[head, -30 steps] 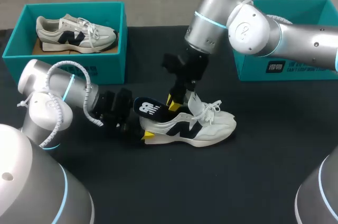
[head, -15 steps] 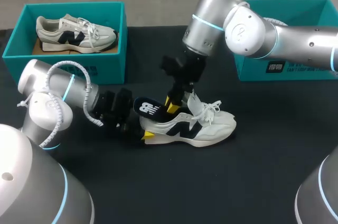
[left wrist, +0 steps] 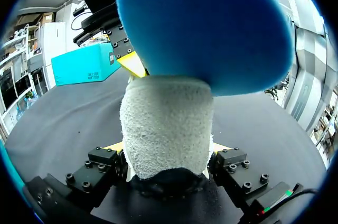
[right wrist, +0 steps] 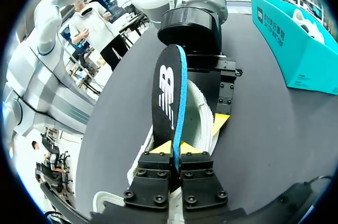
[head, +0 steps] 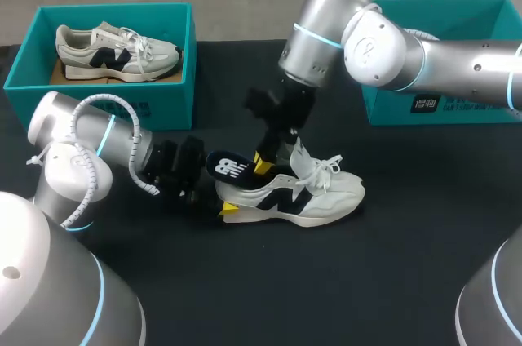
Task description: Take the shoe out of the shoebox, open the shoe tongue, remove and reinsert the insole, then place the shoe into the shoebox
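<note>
Our left gripper (left wrist: pixel 168 152) clamps the heel of the white shoe (head: pixel 314 195) from the left. Our right gripper (right wrist: pixel 174 152) pinches the dark insole (right wrist: pixel 169 89), which stands partly out of the shoe.

Bright even overhead light, faint soft shadows, mild glare on the right arm (head: pixel 383 40)

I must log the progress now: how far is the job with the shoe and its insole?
Done: the shoe lies on the table, out of the shoebox, tongue pulled up. In hand: the left gripper clamps the heel, and the right gripper pinches the insole, which stands partly out of the shoe. Left: seat the insole flat, then box the shoe.
</note>
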`<state>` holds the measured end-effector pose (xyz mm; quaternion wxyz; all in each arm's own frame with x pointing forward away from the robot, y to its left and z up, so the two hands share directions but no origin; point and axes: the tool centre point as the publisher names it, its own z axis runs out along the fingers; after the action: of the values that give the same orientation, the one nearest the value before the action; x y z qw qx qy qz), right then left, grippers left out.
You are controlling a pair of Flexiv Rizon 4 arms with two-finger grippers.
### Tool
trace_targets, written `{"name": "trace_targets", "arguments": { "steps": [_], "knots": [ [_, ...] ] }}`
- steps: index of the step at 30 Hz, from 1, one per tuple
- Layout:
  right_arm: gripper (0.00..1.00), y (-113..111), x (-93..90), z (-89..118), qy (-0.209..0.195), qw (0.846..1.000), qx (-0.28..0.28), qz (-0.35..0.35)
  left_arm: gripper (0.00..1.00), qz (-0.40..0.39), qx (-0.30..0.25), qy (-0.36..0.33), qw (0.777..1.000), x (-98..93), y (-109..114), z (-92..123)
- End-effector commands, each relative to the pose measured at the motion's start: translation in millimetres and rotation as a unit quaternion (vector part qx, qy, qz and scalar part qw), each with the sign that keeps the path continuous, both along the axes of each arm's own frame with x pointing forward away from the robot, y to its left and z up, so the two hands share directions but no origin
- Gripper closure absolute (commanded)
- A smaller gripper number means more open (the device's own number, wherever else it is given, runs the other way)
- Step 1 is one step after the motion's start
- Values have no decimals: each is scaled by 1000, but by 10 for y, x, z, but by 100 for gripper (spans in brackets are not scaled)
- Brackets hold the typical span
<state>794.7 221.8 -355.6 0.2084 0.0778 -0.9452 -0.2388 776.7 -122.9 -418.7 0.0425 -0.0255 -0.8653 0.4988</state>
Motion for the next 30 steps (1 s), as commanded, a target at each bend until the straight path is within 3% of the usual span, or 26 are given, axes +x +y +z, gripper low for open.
{"name": "trace_targets", "arguments": {
  "steps": [1,13,24,30],
  "knots": [
    [100,32,-20,21,-2,1000,-2,5,100,0,2,0,1000,14,-7,-32],
    [100,30,-9,242,-16,1000,9,-17,100,0,2,0,1000,14,-7,-32],
    [100,48,18,588,-40,997,28,-61,100,0,2,0,1000,14,-7,-32],
    [100,3,-22,601,-50,998,7,-36,100,0,2,0,1000,14,-7,-32]
  ]
}}
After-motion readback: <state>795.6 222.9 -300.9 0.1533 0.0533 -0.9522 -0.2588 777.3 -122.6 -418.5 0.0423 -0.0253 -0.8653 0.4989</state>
